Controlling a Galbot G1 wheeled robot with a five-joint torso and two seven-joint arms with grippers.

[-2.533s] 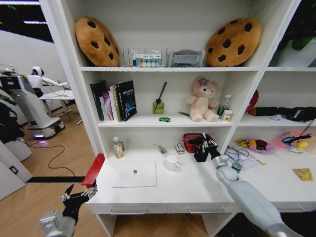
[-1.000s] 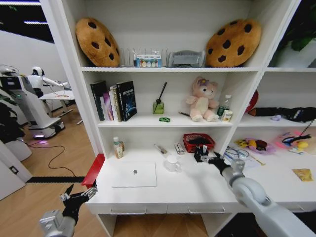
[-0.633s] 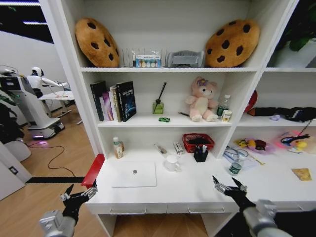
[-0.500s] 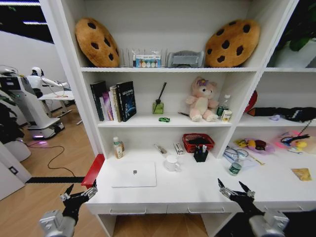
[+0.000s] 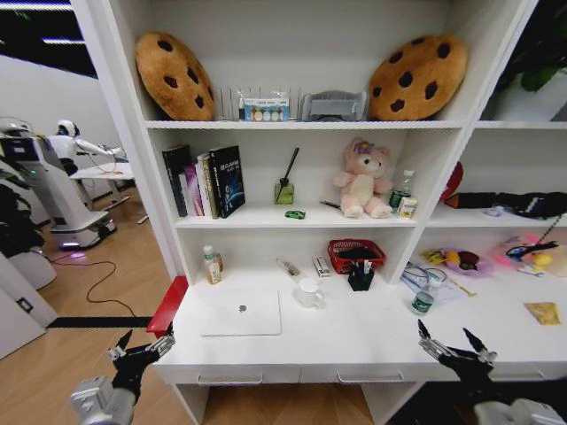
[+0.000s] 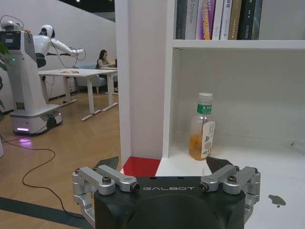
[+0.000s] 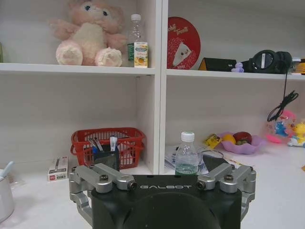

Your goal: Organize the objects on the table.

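The right gripper (image 5: 454, 347), jaws wide and empty, has pulled back from the pen cup (image 5: 360, 276) to the table's (image 5: 354, 341) near edge, suggesting the pens are stowed; left gripper (image 5: 142, 352) idles open.

Landmark: thin silver laptop (image 5: 240, 312), lying closed and flat on the white desk (image 5: 354, 341).
White mug (image 5: 308, 292): just right of the laptop.
Orange-drink bottle (image 5: 211, 264): behind the laptop's left corner.
Black pen holder (image 5: 360, 276): right of the laptop, beyond the mug, before a red basket (image 5: 356, 255).
Left gripper (image 5: 140, 351): left of the laptop, off the desk's edge, fingers spread.
Right gripper (image 5: 454, 349): far right of the laptop, at the desk's front edge, fingers spread, empty.
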